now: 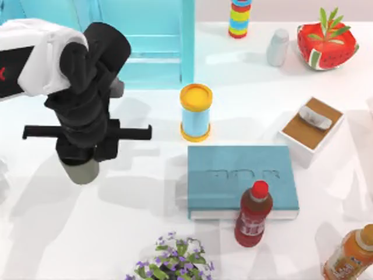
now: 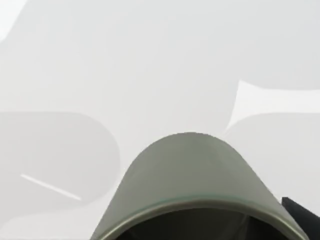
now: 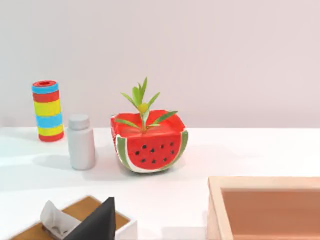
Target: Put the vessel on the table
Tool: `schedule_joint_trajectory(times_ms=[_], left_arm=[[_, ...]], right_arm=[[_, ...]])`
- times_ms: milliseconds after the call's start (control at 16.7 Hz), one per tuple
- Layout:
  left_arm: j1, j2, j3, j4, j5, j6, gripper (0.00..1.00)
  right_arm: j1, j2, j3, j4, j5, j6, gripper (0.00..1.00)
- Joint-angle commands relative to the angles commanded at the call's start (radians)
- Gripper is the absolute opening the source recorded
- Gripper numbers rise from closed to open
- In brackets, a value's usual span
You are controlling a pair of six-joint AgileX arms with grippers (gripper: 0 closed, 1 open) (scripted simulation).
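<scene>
The vessel (image 1: 82, 171), a dark olive-green cup, pokes out from under my left arm over the left part of the white table (image 1: 116, 224). My left gripper (image 1: 81, 158) points down over it and is shut on the vessel. In the left wrist view the vessel (image 2: 192, 177) is close up with its rim nearest the camera, a black fingertip (image 2: 302, 215) beside it and the bare table (image 2: 150, 60) beyond. A black fingertip (image 3: 96, 221) of my right gripper shows in the right wrist view.
To the right lie a teal book (image 1: 239, 175), a light-blue can with a yellow lid (image 1: 196, 114) and a red-capped bottle (image 1: 253, 214). A teal shelf (image 1: 148, 41) stands behind, flowers (image 1: 175, 261) in front. A shaker (image 1: 277, 46), a watermelon bowl (image 1: 326, 45) and a box (image 1: 312, 131) sit farther right.
</scene>
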Motion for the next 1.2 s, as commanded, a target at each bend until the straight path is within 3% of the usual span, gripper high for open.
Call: schedule_joint_trajectory(times_ms=[60, 840, 1200], left_arm=[[0.0, 0.0, 0.0, 0.0, 0.0, 0.0, 0.0], [0.0, 0.0, 0.0, 0.0, 0.0, 0.0, 0.98], [0.0, 0.0, 0.0, 0.0, 0.0, 0.0, 1.0]], right_arm=[[0.0, 0.0, 0.0, 0.0, 0.0, 0.0, 1.0], [0.0, 0.0, 0.0, 0.0, 0.0, 0.0, 1.0], [0.0, 0.0, 0.0, 0.0, 0.0, 0.0, 1.0]])
